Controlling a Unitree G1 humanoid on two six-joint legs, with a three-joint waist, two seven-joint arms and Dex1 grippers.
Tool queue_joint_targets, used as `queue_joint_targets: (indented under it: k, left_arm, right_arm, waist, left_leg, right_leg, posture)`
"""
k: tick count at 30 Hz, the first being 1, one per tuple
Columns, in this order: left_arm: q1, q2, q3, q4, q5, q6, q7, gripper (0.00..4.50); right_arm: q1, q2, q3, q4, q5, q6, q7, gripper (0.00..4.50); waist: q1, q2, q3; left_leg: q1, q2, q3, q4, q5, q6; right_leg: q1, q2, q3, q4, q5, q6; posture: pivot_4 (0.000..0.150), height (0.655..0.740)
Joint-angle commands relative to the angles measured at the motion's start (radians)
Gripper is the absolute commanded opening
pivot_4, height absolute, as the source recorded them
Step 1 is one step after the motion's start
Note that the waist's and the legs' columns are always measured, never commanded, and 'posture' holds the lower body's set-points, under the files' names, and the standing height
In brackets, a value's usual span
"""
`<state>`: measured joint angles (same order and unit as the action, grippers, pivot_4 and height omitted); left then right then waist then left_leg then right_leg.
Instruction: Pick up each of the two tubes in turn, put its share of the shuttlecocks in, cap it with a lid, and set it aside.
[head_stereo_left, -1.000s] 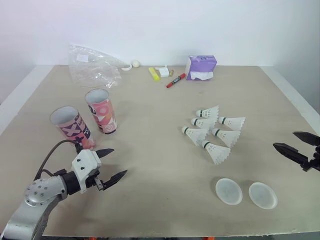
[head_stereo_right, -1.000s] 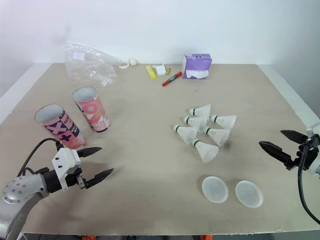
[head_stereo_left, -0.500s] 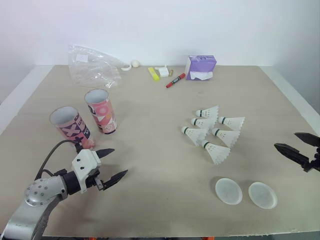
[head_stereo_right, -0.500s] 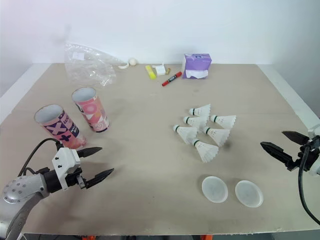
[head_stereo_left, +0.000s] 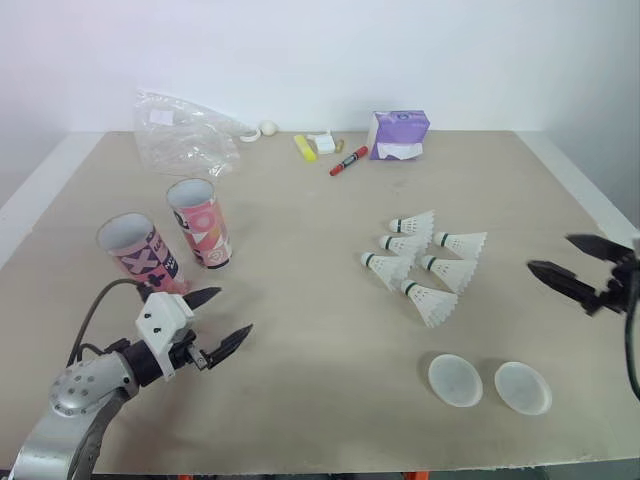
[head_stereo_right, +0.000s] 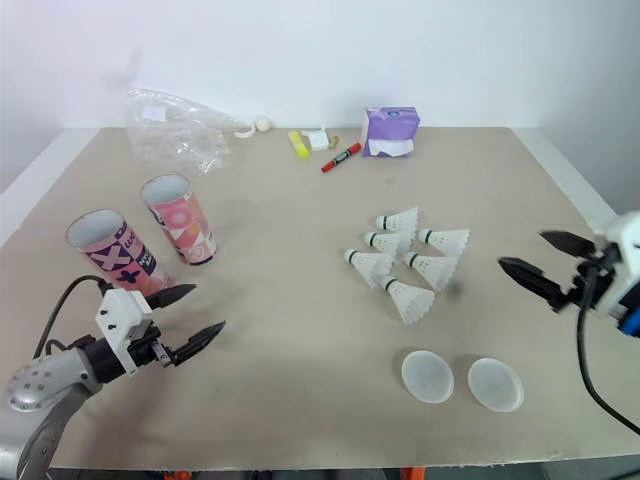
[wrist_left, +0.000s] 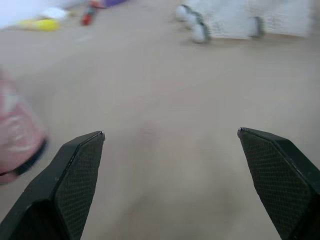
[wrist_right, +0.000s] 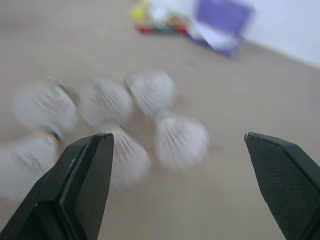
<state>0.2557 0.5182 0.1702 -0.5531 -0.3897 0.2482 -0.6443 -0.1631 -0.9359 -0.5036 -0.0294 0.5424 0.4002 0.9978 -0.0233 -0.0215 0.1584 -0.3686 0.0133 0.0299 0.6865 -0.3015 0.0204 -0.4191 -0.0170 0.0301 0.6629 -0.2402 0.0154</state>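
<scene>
1. The left pincer was open and empty, its fingers spread wide just above the tabletop. It sat just beside the dark-patterned tube, and in my judgement it was placed there to take that tube first.
2. The pink tube stood close behind and beside the first one. Both tubes had their open mouths upward and neither was capped, so either was ready for loading.
3. The right pincer was likewise open and holding nothing. It hovered near the robot's-right edge of the six shuttlecocks, with its fingers pointing toward them, which suits a pick from that group.
4. The shuttlecocks lay on their sides in a tight cluster, well apart from the tubes. None had been loaded.
5. The two lids lay flat side by side, nearer the robot than the cluster and on the right arm's side. Neither was in use.
6. A plastic bag, a purple box and a red marker lay along the far edge, away from the work.
7. Assessment: the task had not properly begun.
</scene>
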Motion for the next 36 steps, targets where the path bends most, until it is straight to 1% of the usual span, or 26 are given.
queue_joint_targets:
  k: [1,3,5,6,9,12,15,17,19,25,30,36]
  left_arm:
    - [0.054,-0.055,0.032,-0.103,0.026,0.014,0.119,4.45]
    - [0.101,-0.099,0.031,-0.143,0.069,0.002,0.183,4.45]
    - [0.139,-0.140,0.032,-0.176,0.102,0.001,0.244,4.45]
    - [0.159,-0.162,0.033,-0.193,0.110,0.005,0.272,4.45]
    - [0.212,-0.224,0.029,-0.244,0.150,0.014,0.353,4.45]
    - [0.229,-0.270,0.044,-0.255,0.171,0.023,0.410,4.45]
    - [0.226,-0.312,0.127,-0.200,0.161,0.031,0.474,4.45]
    - [0.212,-0.325,0.168,-0.167,0.146,0.031,0.490,4.45]
    - [0.199,-0.326,0.192,-0.139,0.129,0.030,0.490,4.45]
    - [0.109,-0.249,0.157,-0.018,0.120,0.017,0.389,4.45]
    - [0.013,-0.245,0.149,0.053,0.094,0.035,0.383,4.45]
    - [-0.054,-0.215,0.166,0.132,0.079,0.040,0.362,4.45]
  right_arm:
    - [-0.056,0.047,0.101,-0.194,0.086,0.075,-0.029,4.50]
    - [-0.086,0.098,0.207,-0.291,0.106,0.103,-0.038,4.50]
    - [-0.117,0.136,0.296,-0.346,0.126,0.142,-0.040,4.50]
    - [-0.142,0.168,0.339,-0.357,0.113,0.133,-0.049,4.50]
    - [-0.230,0.272,0.448,-0.355,0.093,0.112,-0.071,4.50]
    - [-0.261,0.318,0.497,-0.330,0.066,0.083,-0.058,4.50]
    - [-0.271,0.354,0.554,-0.320,0.031,0.036,-0.038,4.50]
    - [-0.272,0.369,0.575,-0.316,0.016,0.019,-0.033,4.50]
    - [-0.273,0.383,0.593,-0.308,-0.002,0.001,-0.031,4.50]
    - [-0.305,0.425,0.647,-0.232,-0.081,-0.066,-0.022,4.50]
    - [-0.323,0.442,0.653,-0.203,-0.110,-0.084,-0.024,4.50]
    - [-0.321,0.447,0.649,-0.205,-0.128,-0.082,-0.034,4.50]
  waist:
    - [0.002,-0.001,0.001]
    - [0.003,-0.002,0.001]
    - [0.004,-0.002,0.001]
    - [0.006,-0.003,0.001]
    - [0.003,-0.006,0.003]
    - [0.006,-0.007,0.004]
    - [0.006,-0.008,0.004]
    - [0.004,-0.008,0.004]
    - [0.004,-0.008,0.004]
    - [0.004,-0.009,0.004]
    - [0.004,-0.009,0.004]
    - [0.003,-0.009,0.004]
  left_leg:
    - [0.000,0.000,-0.001,0.000,0.000,0.000]
    - [-0.001,0.000,-0.001,0.000,0.000,0.000]
    - [-0.001,0.000,-0.001,0.000,0.000,0.000]
    - [-0.002,-0.001,-0.001,0.000,0.000,0.000]
    - [-0.003,-0.001,-0.001,0.001,0.000,0.000]
    - [-0.003,-0.001,-0.002,0.001,0.000,0.000]
    - [-0.004,-0.001,-0.003,0.001,0.000,0.000]
    - [-0.004,-0.001,-0.003,0.001,0.000,0.000]
    - [-0.004,0.000,-0.003,0.001,0.000,0.000]
    - [-0.004,0.000,-0.003,0.002,0.000,0.000]
    - [-0.004,0.000,-0.003,0.002,0.000,0.000]
    - [-0.004,0.000,-0.003,0.001,0.000,0.000]
  right_leg:
    - [0.000,0.000,0.000,0.000,0.000,0.000]
    - [0.000,0.000,-0.001,0.000,0.000,0.000]
    - [-0.001,-0.001,-0.001,0.000,0.001,-0.001]
    - [-0.001,-0.002,-0.001,0.000,0.002,-0.004]
    - [-0.001,-0.003,-0.003,-0.001,0.003,-0.004]
    - [-0.001,-0.004,-0.005,-0.001,0.003,-0.005]
    - [-0.001,-0.004,-0.006,-0.001,0.003,-0.005]
    - [-0.002,-0.004,-0.007,-0.001,0.003,-0.006]
    - [-0.002,-0.004,-0.009,-0.001,0.003,-0.007]
    - [-0.002,-0.005,-0.012,-0.001,0.005,-0.010]
    - [-0.002,-0.006,-0.012,-0.001,0.005,-0.011]
    - [-0.003,-0.006,-0.013,-0.001,0.006,-0.011]
  posture:
    - [0.150,0.7400]
    - [0.150,0.7400]
    - [0.150,0.7400]
    - [0.150,0.7400]
    - [0.150,0.7400]
    - [0.150,0.7400]
    - [0.150,0.7400]
    - [0.150,0.7400]
    - [0.150,0.7400]
    - [0.150,0.7400]
    - [0.150,0.7400]
    - [0.150,0.7400]
